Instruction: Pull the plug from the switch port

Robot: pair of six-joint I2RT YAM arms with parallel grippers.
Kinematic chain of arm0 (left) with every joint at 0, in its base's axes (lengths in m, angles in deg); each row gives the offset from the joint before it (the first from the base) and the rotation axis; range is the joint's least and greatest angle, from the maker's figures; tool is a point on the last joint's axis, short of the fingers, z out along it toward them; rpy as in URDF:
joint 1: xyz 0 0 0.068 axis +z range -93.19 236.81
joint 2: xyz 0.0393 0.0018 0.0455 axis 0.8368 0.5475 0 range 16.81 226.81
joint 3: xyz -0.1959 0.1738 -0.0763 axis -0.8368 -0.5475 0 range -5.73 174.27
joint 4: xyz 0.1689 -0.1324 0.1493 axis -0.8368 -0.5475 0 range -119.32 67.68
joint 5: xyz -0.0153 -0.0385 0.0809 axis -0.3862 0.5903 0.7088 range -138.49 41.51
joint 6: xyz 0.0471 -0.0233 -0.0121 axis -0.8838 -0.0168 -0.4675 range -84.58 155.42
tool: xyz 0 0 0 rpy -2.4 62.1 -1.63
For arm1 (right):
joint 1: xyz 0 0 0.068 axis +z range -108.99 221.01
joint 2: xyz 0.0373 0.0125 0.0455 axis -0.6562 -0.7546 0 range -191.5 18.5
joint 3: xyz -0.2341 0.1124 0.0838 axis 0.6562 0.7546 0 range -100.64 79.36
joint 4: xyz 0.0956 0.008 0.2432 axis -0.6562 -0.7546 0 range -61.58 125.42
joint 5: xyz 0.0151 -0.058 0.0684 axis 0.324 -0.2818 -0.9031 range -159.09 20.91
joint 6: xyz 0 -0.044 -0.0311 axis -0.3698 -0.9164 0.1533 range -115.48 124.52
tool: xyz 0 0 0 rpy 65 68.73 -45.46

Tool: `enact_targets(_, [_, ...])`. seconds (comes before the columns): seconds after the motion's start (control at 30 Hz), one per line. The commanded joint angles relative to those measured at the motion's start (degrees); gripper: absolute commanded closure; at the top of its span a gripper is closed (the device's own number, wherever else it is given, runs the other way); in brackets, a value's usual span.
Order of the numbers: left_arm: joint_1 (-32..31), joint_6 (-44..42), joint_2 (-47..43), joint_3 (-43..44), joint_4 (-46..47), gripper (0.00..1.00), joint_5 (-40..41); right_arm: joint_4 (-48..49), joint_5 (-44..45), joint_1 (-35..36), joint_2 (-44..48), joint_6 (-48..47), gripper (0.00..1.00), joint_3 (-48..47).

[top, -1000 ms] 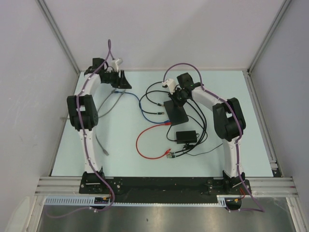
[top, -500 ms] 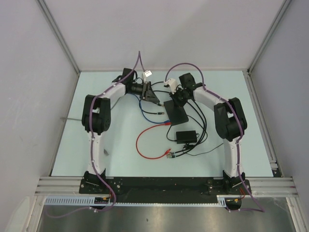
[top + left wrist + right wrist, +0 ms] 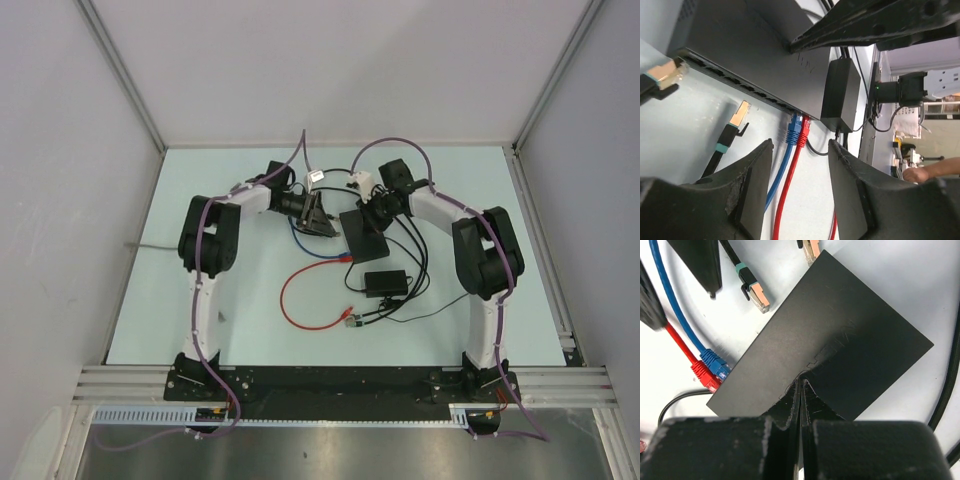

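Observation:
The switch (image 3: 363, 232) is a flat black box lying mid-table. A blue plug (image 3: 793, 131) and a red plug (image 3: 803, 131) sit side by side in ports at one end of its socket edge (image 3: 740, 82). My left gripper (image 3: 801, 150) is open just left of that edge, and the blue and red cables run beneath its fingers without touching them. In the top view it (image 3: 320, 215) hangs beside the switch. My right gripper (image 3: 801, 382) is shut, its tips down on the switch's top face (image 3: 840, 325). The right wrist view shows both plugs (image 3: 710, 367) too.
A smaller black adapter box (image 3: 386, 282) with thin black leads lies just in front of the switch. Two loose black cables with gold plugs (image 3: 740, 112) (image 3: 662, 72) lie by the socket edge. The red cable loops (image 3: 295, 300) toward the near side.
My left arm has swung from the back left corner rightward to the switch's socket edge, its jaws narrowing a little. The right gripper has stayed shut on the switch top.

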Motion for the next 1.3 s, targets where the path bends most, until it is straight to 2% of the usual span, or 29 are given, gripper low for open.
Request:
enact_targets(0.0, [-1.48, -4.87, 1.27, 0.95, -2.09, 0.47, -0.35, -13.96, 1.85, 0.0, -4.08, 1.42, 1.0, 5.06])
enact_targets(0.17, [-2.71, -6.98, 3.3, 3.05, -4.03, 0.47, 1.32, -12.73, 6.24, 0.88, -8.03, 2.9, 1.0, 5.32])
enact_targets(0.53, [-5.53, -8.57, 6.81, 6.22, -6.14, 0.48, 1.94, -11.58, 5.46, 0.09, -10.49, 5.2, 0.98, 4.71])
enact_targets(0.97, [-6.32, -9.88, 9.8, 10.0, -8.61, 0.58, 1.32, -13.78, 4.66, -0.09, -12.43, 4.76, 0.97, 2.24])
enact_targets(1.27, [-7.37, -12.25, 9.72, 10.18, -10.54, 0.6, 0.53, -14.04, 4.31, -0.17, -12.6, 4.58, 0.96, 1.89])
